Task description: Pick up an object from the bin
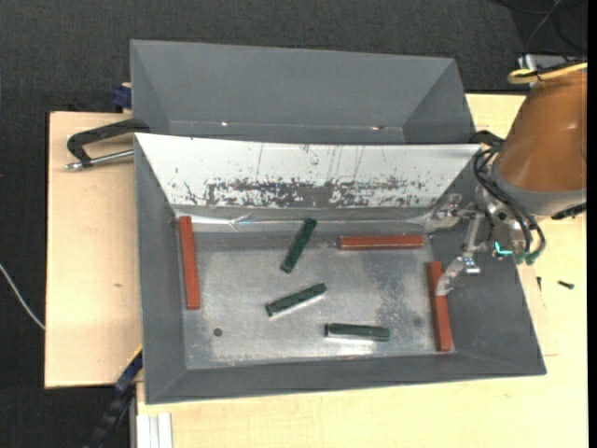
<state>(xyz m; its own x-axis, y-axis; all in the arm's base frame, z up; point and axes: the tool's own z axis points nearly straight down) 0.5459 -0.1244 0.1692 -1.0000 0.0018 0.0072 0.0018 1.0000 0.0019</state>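
My gripper hangs over the bin's right slope, open, with nothing between its fingers. Its lower fingertip is close to the top end of a red bar that lies lengthwise along the right edge of the bin floor. Whether the fingertip touches that bar I cannot tell. A second red bar lies flat along the back edge, just left of the upper fingertip.
Three dark green bars lie on the floor: one tilted near the back, one in the middle, one near the front. A third red bar runs along the left edge. A small dark dot sits front left.
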